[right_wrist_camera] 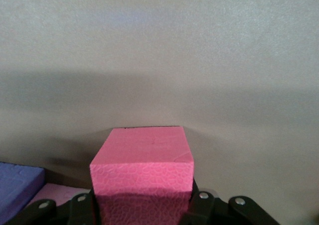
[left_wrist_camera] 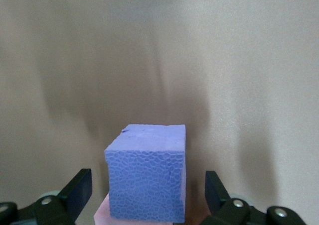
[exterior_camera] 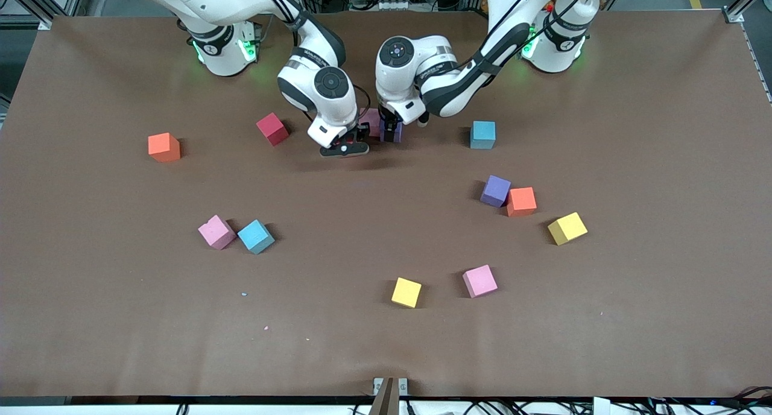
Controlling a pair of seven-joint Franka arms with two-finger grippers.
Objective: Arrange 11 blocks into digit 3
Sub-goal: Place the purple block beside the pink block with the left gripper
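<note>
My left gripper [exterior_camera: 392, 128] [left_wrist_camera: 147, 185] stands open around a purple block [exterior_camera: 394, 133] [left_wrist_camera: 147, 172], with a gap at each finger. A pale pink block [exterior_camera: 372, 122] [left_wrist_camera: 101, 213] lies against that purple one, toward the right arm's end. My right gripper [exterior_camera: 345, 146] [right_wrist_camera: 143, 200] is shut on a deep pink block [right_wrist_camera: 142, 158] that the hand hides in the front view. It hangs low over the table beside that pair. Loose on the table lie a red block [exterior_camera: 272, 128], orange blocks [exterior_camera: 164, 147] [exterior_camera: 521, 201], light blue blocks [exterior_camera: 482, 134] [exterior_camera: 256, 236], a purple block [exterior_camera: 495, 190] and pink blocks [exterior_camera: 216, 231] [exterior_camera: 480, 280].
Two yellow cubes [exterior_camera: 567, 228] [exterior_camera: 406, 292] lie nearer the front camera. The two arms' hands stand close together over the middle of the back part of the brown table [exterior_camera: 386, 342].
</note>
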